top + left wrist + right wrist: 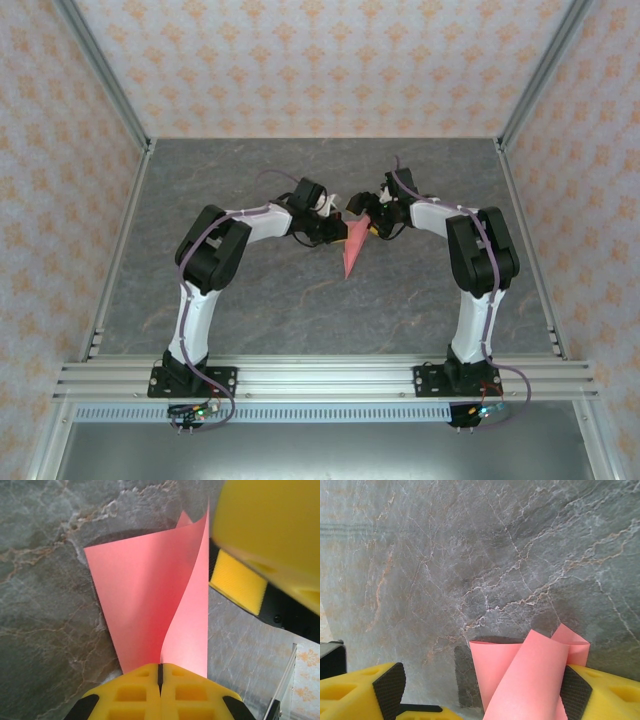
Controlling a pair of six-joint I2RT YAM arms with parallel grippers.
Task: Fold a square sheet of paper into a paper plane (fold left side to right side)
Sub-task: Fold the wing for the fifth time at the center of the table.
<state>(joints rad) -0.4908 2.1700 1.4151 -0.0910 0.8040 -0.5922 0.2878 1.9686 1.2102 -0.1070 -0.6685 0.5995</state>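
**A robot test cell in a lab, not a lived-in room**

From here it reads as a purpose-built enclosure. Bare aluminium profile uprights [100,70] frame the corners, and a slotted aluminium rail [320,378] runs along the near edge of the table [300,310]. The left arm [205,270] and the right arm [480,260] are bolted to that rail on black base plates. Loose cables [225,400] and small lit boards [192,410] hang below the rail. The walls [320,60] are flat panels printed with a repeating orange motif, like a backdrop. The tabletop is a grey marble-look sheet running right up to the frame.
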